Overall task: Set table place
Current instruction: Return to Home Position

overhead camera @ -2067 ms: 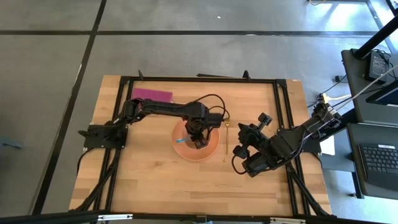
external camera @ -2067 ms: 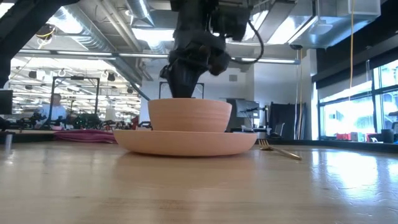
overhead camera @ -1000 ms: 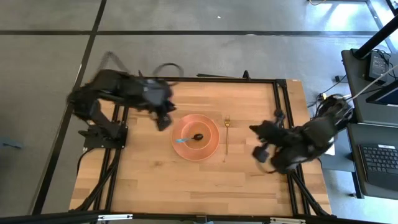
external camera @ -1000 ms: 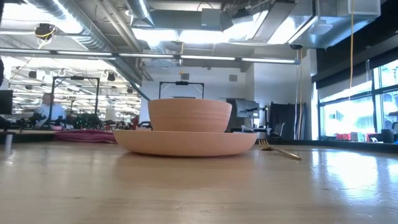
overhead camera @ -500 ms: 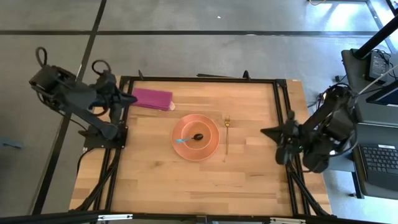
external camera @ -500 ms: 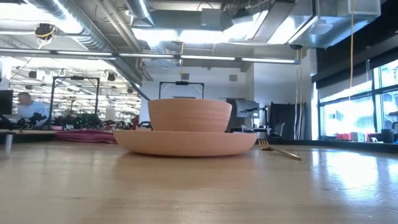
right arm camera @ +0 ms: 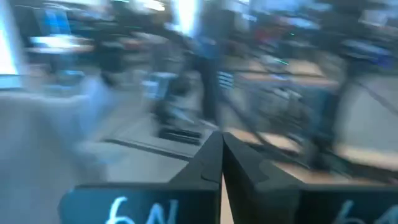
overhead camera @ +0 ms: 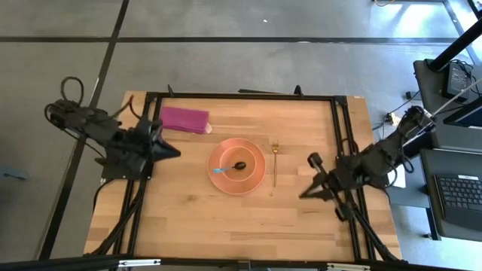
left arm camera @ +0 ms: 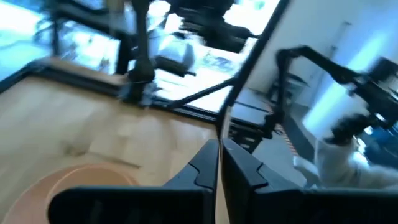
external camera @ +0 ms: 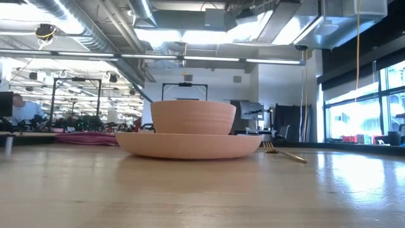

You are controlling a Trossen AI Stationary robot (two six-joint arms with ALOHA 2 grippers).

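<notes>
1. Table (overhead camera: pixel 226 226): a light-wood top inside a black rail (overhead camera: pixel 241 95). It fills the middle of the high view and the foreground of the low view (external camera: pixel 190 196).
2. Plate (overhead camera: pixel 258 175): light orange, flat on the table near its centre. The low view (external camera: pixel 190 145) shows it resting directly on the wood.
3. Bowl (overhead camera: pixel 245 156): same colour, upright, centred on the plate. In the low view (external camera: pixel 193 117) its base touches the plate.
4. Spoon (overhead camera: pixel 221 170): lies inside the bowl, with its blue handle toward the left arm's side.
5. Fork (overhead camera: pixel 275 162): gold, flat on the table just beside the plate on the right arm's side, not touching it. Its tines show in the low view (external camera: pixel 271 148).
6. Cloth (overhead camera: pixel 183 119): purple, flat on the table near the far left corner, apart from the plate.
7. Left gripper (overhead camera: pixel 175 154): above the table's left edge, pointing toward the plate and well clear of it. In its wrist view (left arm camera: pixel 219 146) the fingers are pressed together and hold nothing.
8. Right gripper (overhead camera: pixel 303 196): above the table's right part, near the right rail and apart from the fork. In its wrist view (right arm camera: pixel 222 138) the fingers are pressed together and hold nothing.
9. Person (external camera: pixel 16 107): in the room beyond the table, at the far left of the low view.
</notes>
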